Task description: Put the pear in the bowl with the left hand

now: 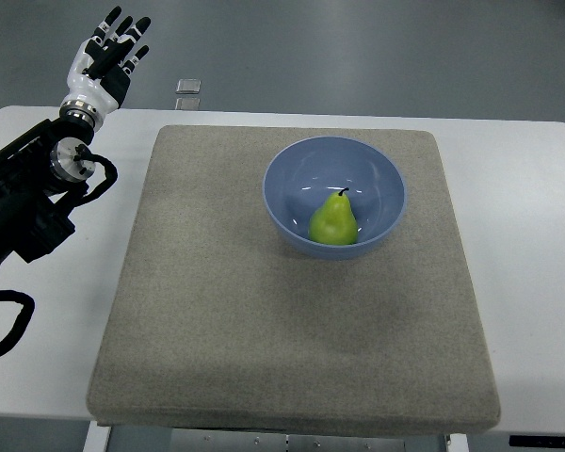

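The pear [333, 223] is seen upright inside the bowl [292, 168], well right of the left hand [107, 58], whose fingers [122, 30] are spread, holding nothing.

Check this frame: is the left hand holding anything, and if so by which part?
Nothing is held. The left hand is open, fingers spread, beyond the table's far left corner. The green pear lies inside the blue bowl.

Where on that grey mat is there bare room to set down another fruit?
The mat is bare left of the bowl and across its whole near half. Only the far right part is taken, by the bowl holding the pear. The left hand is off the mat.
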Tool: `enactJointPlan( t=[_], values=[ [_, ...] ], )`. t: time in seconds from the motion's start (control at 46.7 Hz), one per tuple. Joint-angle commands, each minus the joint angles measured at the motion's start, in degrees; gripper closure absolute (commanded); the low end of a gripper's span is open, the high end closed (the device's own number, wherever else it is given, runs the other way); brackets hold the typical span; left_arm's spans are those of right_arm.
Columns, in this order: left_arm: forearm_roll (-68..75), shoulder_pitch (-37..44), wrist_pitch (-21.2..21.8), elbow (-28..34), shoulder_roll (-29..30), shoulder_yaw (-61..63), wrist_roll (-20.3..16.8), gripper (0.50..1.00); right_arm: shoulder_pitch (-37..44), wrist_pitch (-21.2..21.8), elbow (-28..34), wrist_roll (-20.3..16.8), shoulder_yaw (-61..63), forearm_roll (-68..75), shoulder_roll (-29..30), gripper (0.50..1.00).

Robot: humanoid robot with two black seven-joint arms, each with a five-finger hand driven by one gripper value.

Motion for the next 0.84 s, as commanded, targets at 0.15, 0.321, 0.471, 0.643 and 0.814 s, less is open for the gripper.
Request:
enactJointPlan(
  t=[0.15,0.321,0.471,0.643,0.814],
  values=[
    [0.42,0.07,0.00,0.02,0.00,0.29,0.06,0.506,0.00,-0.04,0.01,0.00,0.00,0.00,0.00,0.574],
    [0.42,0.07,0.00,-0.15,-0.61,0.29,0.06,0.506,0.00,0.05,0.01,0.00,0.00,0.00,0.00,0.574],
    [-0.02,-0.02,0.00,-0.33,-1.58,0.29,0.06,0.506,0.00,0.05,0.01,0.00,0.00,0.00,0.00,0.574],
    [0.42,-0.64,0.00,-0.33,-1.58,0.29,0.06,0.506,0.00,0.05,0.01,-0.09,0.00,-0.09,0.00,0.574],
    [0.33,-0.72,0.09,-0.42,-1.76,0.29,0.06,0.506,0.00,0.22,0.10,-0.09,0.00,-0.09,0.00,0.574]
  ],
)
